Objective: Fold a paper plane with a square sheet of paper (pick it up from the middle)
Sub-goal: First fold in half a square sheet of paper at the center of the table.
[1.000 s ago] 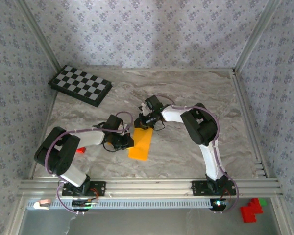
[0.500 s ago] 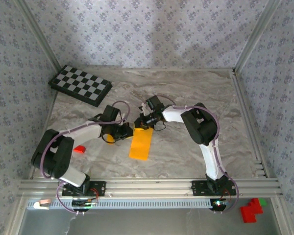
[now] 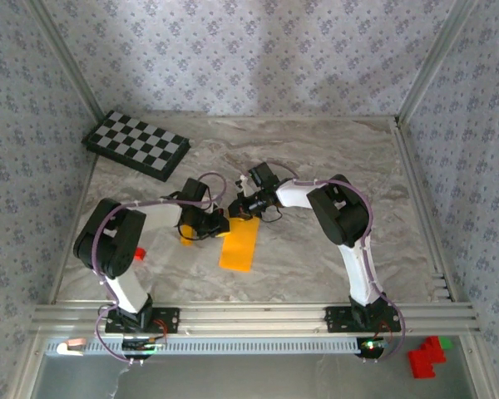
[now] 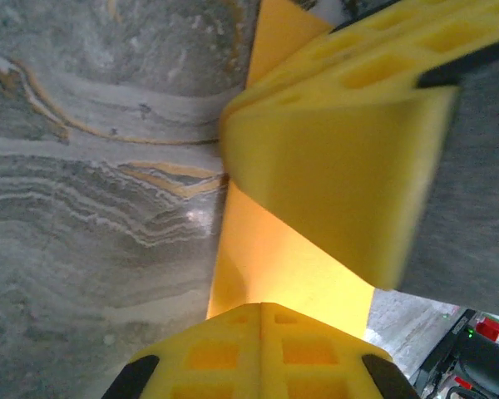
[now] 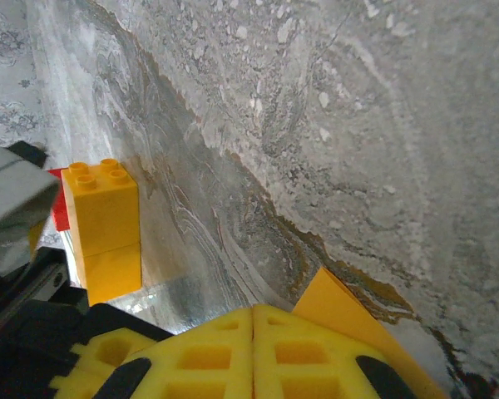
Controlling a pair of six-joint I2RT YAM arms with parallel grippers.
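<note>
The square sheet of paper (image 3: 238,243), orange-yellow, lies flat on the marble table as a narrow creased rectangle; a paper plane is out of view. My left gripper (image 3: 221,225) is shut, its tips at the strip's far left edge. In the left wrist view its closed fingertips (image 4: 262,309) sit over the paper (image 4: 287,262), with the right gripper's yellow fingers (image 4: 341,158) just beyond. My right gripper (image 3: 244,208) is shut at the strip's far end. In the right wrist view the tips (image 5: 254,312) meet beside a paper corner (image 5: 349,320). Whether either jaw pinches paper cannot be told.
A small orange block (image 3: 185,236) stands left of the paper, seen as a stacked brick (image 5: 105,229). A red block (image 3: 138,253) lies by the left arm. The checkered board (image 3: 137,145) sits far left. Frame rails edge the table (image 3: 341,150).
The left gripper pulled away from the paper's left side, then came back higher up, near the strip's far end, uncovering the small orange block. The right arm and the paper stayed put.
</note>
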